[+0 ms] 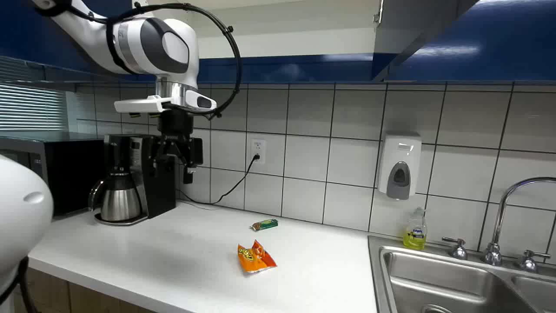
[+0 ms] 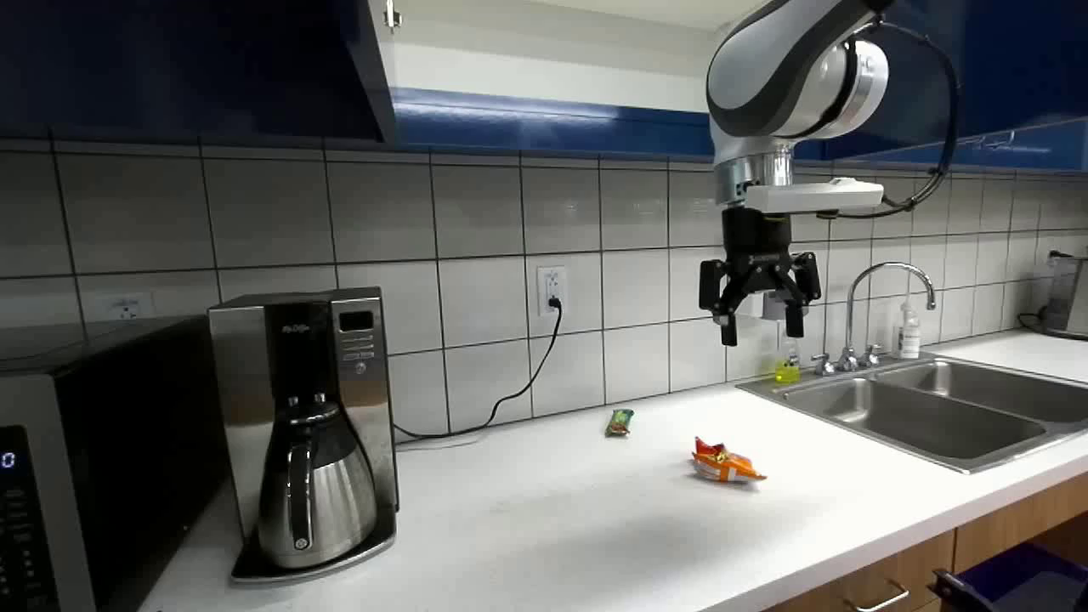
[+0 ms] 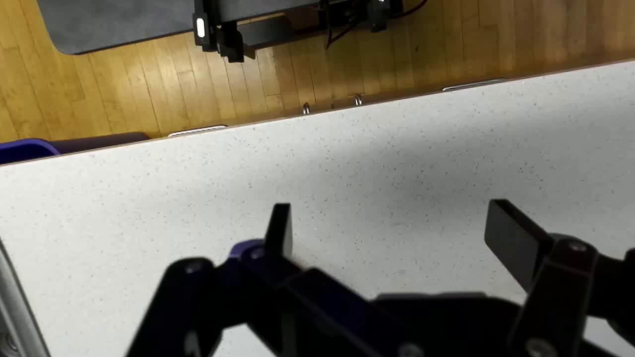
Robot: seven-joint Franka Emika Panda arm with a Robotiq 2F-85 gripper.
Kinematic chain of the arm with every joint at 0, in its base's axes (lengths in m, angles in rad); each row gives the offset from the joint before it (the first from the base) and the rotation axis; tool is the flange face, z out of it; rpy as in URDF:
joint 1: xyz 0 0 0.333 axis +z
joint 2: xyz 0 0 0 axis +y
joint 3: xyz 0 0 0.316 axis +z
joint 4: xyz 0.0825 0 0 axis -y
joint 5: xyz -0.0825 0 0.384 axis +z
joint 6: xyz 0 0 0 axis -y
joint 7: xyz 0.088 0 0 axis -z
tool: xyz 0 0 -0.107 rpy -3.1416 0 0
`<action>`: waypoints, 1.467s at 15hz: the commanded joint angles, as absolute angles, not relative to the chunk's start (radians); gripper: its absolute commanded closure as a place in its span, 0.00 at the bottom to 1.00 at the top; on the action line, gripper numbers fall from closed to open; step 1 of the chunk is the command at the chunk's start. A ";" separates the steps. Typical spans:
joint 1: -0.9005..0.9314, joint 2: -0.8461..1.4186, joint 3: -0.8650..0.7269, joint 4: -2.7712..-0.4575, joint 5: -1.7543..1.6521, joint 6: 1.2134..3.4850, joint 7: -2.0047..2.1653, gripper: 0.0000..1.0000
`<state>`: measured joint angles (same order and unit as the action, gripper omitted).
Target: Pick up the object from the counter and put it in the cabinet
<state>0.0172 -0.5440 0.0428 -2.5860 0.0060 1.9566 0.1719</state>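
Note:
The orange-and-yellow packet (image 1: 255, 259) lies crumpled on the white counter (image 1: 173, 261); it also shows in an exterior view (image 2: 727, 466). In the wrist view it is mostly or wholly hidden; a faint reddish edge shows by the left finger. My gripper (image 2: 762, 327) points down, open and empty, well above the counter. In an exterior view my gripper (image 1: 176, 168) hangs in front of the coffee machine. In the wrist view the fingers of the gripper (image 3: 389, 223) are wide apart over bare counter (image 3: 377, 163). The blue cabinet (image 1: 304, 69) above is open, its white interior showing; the arm partly covers it.
A small green stick-like item (image 1: 264, 224) lies behind the packet near the tiled wall. The coffee machine (image 2: 306, 425) and microwave (image 2: 110, 476) stand at one end. The steel sink (image 1: 438, 278) and yellow soap bottle (image 1: 415, 230) are at the other. An open cabinet door (image 1: 412, 34) hangs outward.

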 commanded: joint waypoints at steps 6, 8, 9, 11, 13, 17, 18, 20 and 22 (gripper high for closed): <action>0.010 -0.544 0.049 -2.585 0.009 1.955 0.169 0.00; 0.010 -0.544 0.049 -2.585 0.009 1.955 0.169 0.00; 0.010 -0.544 0.049 -2.585 0.009 1.955 0.169 0.00; 0.010 -0.544 0.049 -2.585 0.009 1.955 0.169 0.00; 0.010 -0.544 0.049 -2.585 0.009 1.955 0.169 0.00; 0.001 -0.507 0.039 -2.567 0.015 1.981 0.176 0.00; -0.005 -0.489 0.034 -2.560 0.018 1.996 0.183 0.00; -0.014 -0.458 0.021 -2.553 0.019 2.039 0.183 0.00; -0.024 -0.414 0.005 -2.543 0.020 2.094 0.176 0.00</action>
